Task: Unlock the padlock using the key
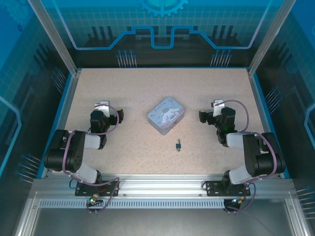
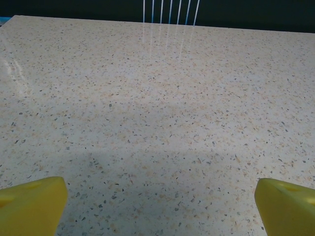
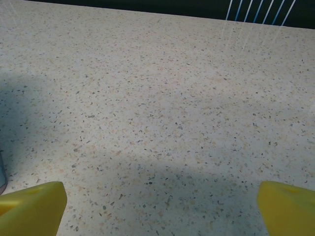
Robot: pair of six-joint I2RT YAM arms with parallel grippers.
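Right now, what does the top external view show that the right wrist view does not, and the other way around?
Top view: the pale blue tin and, near it, the tiny dark padlock, too small for detail. Right wrist view: the right claw up close, its yellow fingertips wide apart, holding nothing. Both: the speckled table.

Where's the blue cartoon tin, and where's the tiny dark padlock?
Pale blue rectangular cartoon-printed tin [image 1: 166, 115]: top view, middle of its lid.
Tiny dark metallic padlock [image 1: 178, 146]: top view, on its dark body.
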